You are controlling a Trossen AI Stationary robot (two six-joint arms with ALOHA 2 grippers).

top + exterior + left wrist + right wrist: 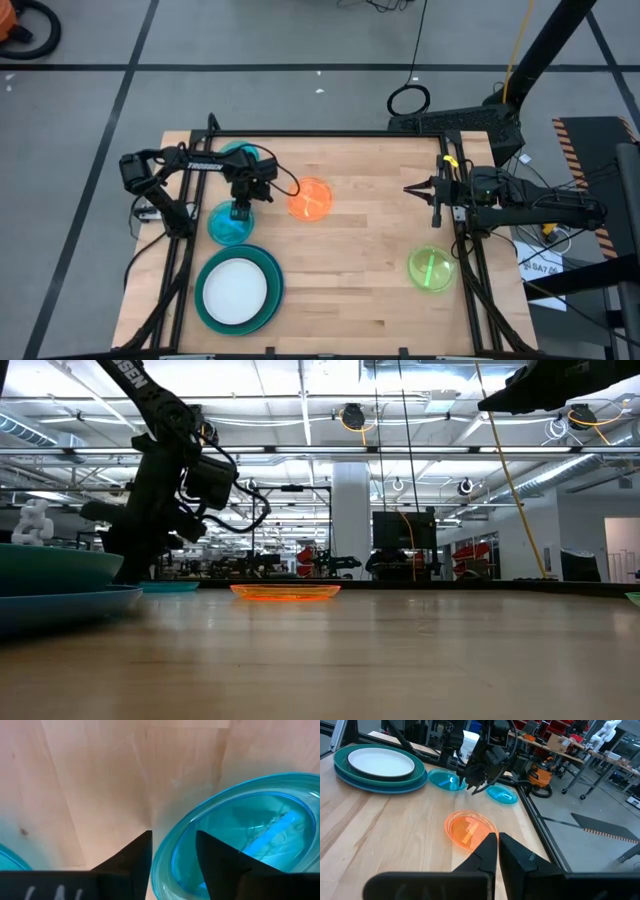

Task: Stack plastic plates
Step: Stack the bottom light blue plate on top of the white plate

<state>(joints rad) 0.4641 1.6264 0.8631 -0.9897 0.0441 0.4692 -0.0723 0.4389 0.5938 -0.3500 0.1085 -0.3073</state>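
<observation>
One small cyan plate [240, 840] lies on the tabletop [360, 260] directly under your left hand [240, 210] – its fingers straddle the rim, not yet clenched on it – while the right hand [420, 188], shut and empty, waits well apart.

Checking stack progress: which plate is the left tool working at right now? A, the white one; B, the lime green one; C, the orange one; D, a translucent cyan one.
D: the left tool straddles the rim of a translucent cyan plate, one finger on each side.
</observation>
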